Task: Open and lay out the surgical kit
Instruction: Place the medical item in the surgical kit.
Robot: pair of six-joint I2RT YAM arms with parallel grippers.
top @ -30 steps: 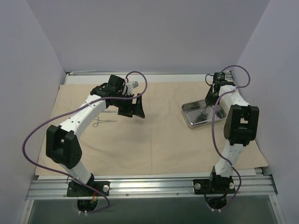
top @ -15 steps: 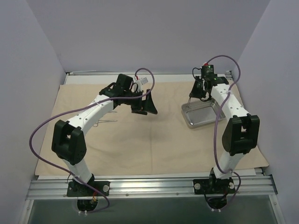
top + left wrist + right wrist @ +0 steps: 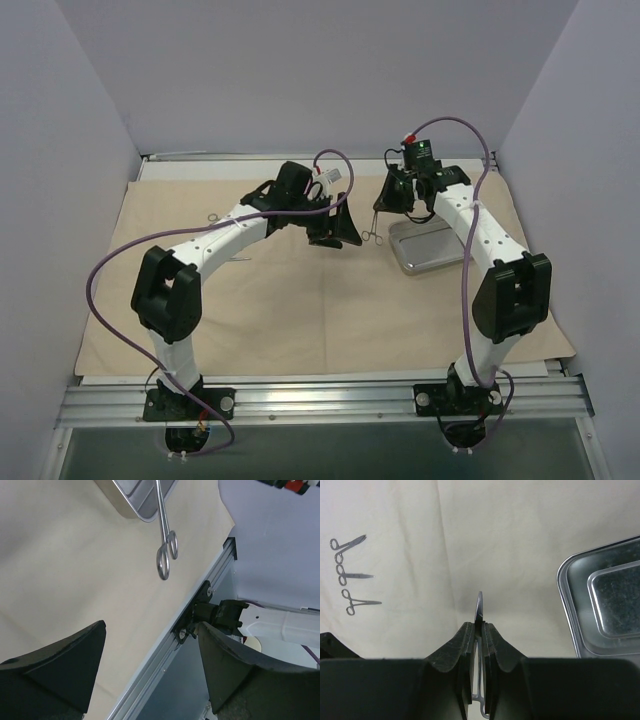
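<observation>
Above cloth wrap [image 3: 300,300] beside steel tray [image 3: 425,255], right gripper [image 3: 480,626] pinching one instrument [image 3: 161,510], left gripper [image 3: 150,630] gaping empty nearby

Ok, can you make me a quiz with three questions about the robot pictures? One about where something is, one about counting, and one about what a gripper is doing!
1. Where is the steel tray?
A) on the beige cloth, on the right arm's side
B) on the left arm's side
C) up in a gripper

2. How many laid-out instruments does the right wrist view show on the cloth?
A) one
B) three
C) six

3. What is the right gripper doing?
A) open and empty
B) shut on the cloth
C) shut on a ring-handled instrument

Answers:
1 A, the top view shows it lying on the cloth by the right arm.
2 B, three lie in a column at the upper left.
3 C, its fingers pinch the thin steel between them.
</observation>
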